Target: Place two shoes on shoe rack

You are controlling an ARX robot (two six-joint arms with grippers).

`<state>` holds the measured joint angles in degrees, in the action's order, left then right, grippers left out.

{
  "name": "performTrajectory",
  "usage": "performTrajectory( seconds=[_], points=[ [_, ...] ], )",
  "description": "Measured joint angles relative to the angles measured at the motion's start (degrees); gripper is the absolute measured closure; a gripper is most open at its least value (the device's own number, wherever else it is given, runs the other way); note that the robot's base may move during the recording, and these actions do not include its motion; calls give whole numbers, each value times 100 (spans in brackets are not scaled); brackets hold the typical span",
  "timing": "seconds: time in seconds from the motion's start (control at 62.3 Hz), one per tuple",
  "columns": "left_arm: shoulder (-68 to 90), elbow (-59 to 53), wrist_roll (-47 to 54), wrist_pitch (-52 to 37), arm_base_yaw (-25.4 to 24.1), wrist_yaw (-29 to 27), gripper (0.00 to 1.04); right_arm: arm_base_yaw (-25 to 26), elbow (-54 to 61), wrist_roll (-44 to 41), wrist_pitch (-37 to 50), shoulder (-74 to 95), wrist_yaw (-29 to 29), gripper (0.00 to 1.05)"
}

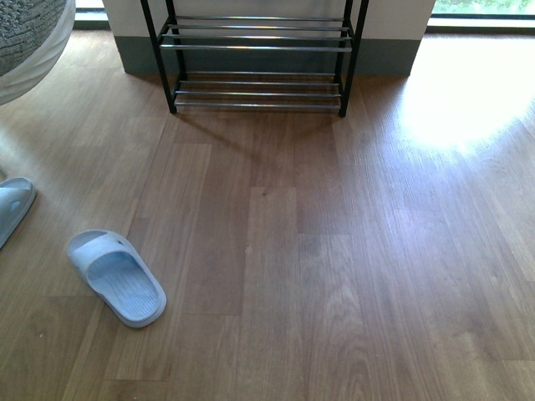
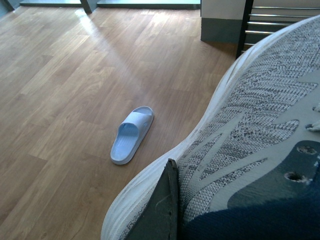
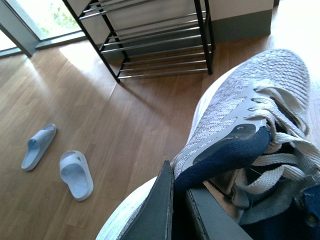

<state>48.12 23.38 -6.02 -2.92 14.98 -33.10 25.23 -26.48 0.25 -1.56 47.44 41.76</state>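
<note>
**Both sneakers held aloft, rack straight ahead**

The left gripper (image 2: 172,197) is clamped on a sneaker (image 2: 250,115). One dark finger (image 2: 167,210) presses against its outer side by the navy collar, and the other finger is hidden inside the shoe. From the front, this sneaker hangs high on the left, clear of the floor (image 1: 334,251). The right gripper (image 3: 181,200) pinches the navy collar of the other sneaker (image 3: 250,95) between its two fingers, laces hanging loose beside them. The rack (image 1: 255,48) stands against the wall ahead, well apart from both sneakers. On the boards to the left, a slide (image 1: 117,277) lies sole down. Near it is a second slide (image 1: 12,209), half cut off at the edge of the front view.
</note>
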Motion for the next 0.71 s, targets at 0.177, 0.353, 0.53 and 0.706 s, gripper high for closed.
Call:
performTrajectory(
  seconds=[0.177, 0.353, 0.53, 0.706],
  points=[
    [0, 0, -4, 0, 4, 31, 103, 2, 0, 0, 0, 4, -15, 103],
    [0, -2, 4, 0, 24, 79, 103, 17, 0, 0, 0, 9, -66, 103],
    [0, -2, 15, 0, 24, 50, 103, 17, 0, 0, 0, 9, -33, 103],
    [2, -2, 17, 0, 24, 33, 103, 17, 0, 0, 0, 9, -20, 103]
  ],
)
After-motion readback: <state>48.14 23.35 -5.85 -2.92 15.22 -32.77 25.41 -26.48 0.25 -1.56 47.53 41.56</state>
